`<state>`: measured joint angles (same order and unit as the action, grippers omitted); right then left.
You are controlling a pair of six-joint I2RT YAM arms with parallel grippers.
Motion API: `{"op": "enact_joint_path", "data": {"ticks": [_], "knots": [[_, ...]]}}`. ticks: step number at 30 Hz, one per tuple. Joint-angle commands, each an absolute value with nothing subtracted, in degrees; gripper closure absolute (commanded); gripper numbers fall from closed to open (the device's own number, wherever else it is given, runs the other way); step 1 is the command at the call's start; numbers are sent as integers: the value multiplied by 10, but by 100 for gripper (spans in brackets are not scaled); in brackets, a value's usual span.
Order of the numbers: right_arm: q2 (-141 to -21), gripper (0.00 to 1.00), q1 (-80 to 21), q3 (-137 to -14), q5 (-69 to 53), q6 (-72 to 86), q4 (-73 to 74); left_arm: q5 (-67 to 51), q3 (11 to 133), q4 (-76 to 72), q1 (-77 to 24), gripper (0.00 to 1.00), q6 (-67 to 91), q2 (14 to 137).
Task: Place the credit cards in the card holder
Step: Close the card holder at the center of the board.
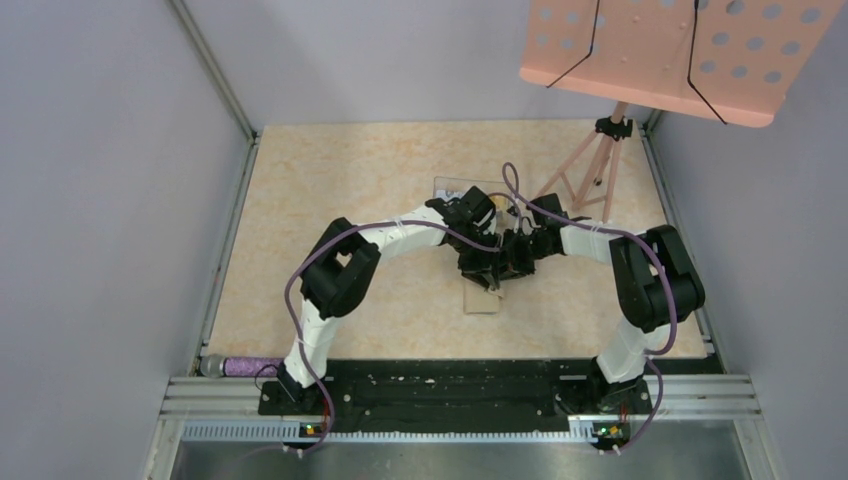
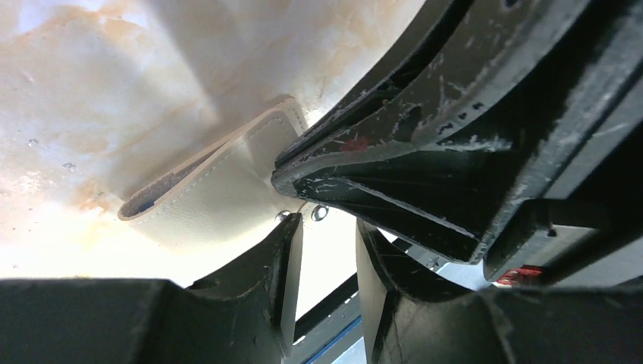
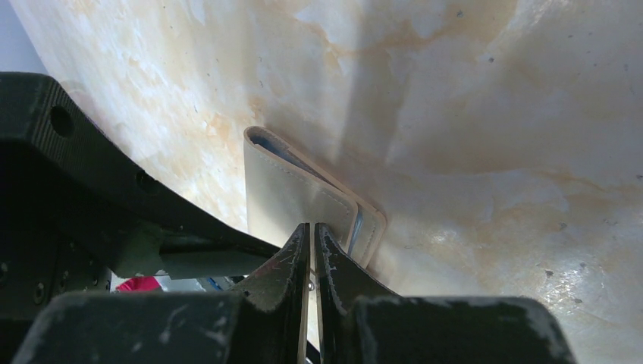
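light: bright, from above | glare: table (image 2: 68, 106) washed out — wrist views | focus: foreground soft

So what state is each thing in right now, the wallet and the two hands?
card holder: folded over, lying on the table, blue lining showing at its edge.
left hand: open, fingers apart, close to the card holder.
right hand: shut, tips at the card holder's edge.
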<state>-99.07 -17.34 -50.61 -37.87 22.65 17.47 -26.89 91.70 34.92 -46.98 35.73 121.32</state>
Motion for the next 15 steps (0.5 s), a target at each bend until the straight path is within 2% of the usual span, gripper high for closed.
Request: {"op": "enact_joint_path", "data": {"ticks": [1,15], "knots": [[-999,94,-171,-496,-366,219,163,-265,927,346,-471,63,346,1211],[-1001,94,-171,-497,-371,219,163,-227,924,366,-468,60,336,1199]]}}
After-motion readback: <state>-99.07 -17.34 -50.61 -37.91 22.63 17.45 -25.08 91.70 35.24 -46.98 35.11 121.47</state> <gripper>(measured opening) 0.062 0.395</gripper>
